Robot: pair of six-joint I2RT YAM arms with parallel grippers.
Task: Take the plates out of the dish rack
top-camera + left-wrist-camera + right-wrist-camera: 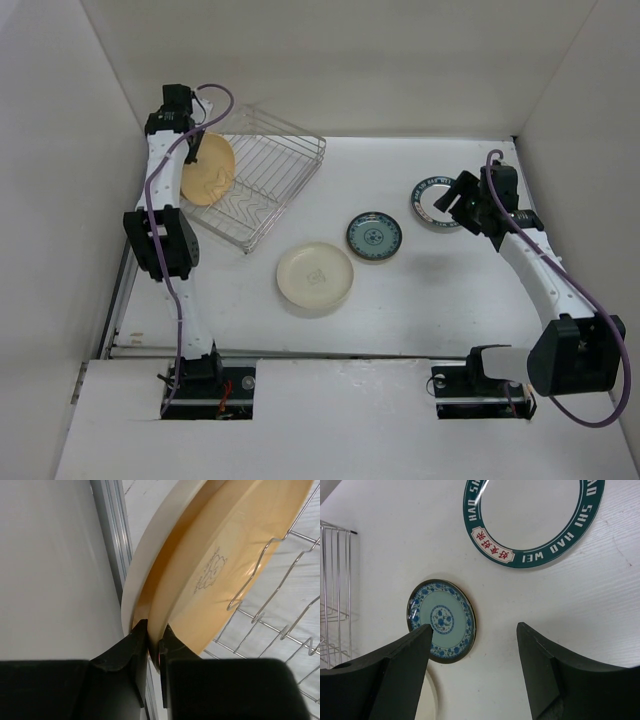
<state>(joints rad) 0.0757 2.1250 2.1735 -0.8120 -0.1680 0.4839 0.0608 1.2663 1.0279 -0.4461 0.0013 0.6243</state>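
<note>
— What'd you have at that pt, closest first?

— Nearest the bases, the cream plate (315, 277) lay flat on the table (420, 300), already out. Just past it was the teal plate (441, 619), also flat. Further right was the green-rimmed white plate (532, 515). R gripper (474, 627) hung above the table near that white plate, jaws wide, nothing in them.

— And the far side?

— Dish rack (265, 190) sat at the far left, w/ one tan plate (220, 555) leaning on edge at its left end, against the zigzag wires (260, 595). L gripper (153, 635) had it: jaws narrow, fingers (132, 645) pinched on the plate's rim.

— Other plates in the rack?

— None I could see from the top cam. The wrist cam showed a pale band behind the tan face. Prob. the plate's own back, but I couldn't tell.

— How'd you expect it to handle?

— Stiff and glossy, so slick in the grip, and I guessed it'd chip if dropped. Prob. not heavy, but a rim pinch is a small hold, so it'd want to swing about the fingers. I judged the rim was the only place to take it while it stood in the wires. Next move, imo: lift it clear of the wires first, then carry it toward the table, slow, no twist.
</note>
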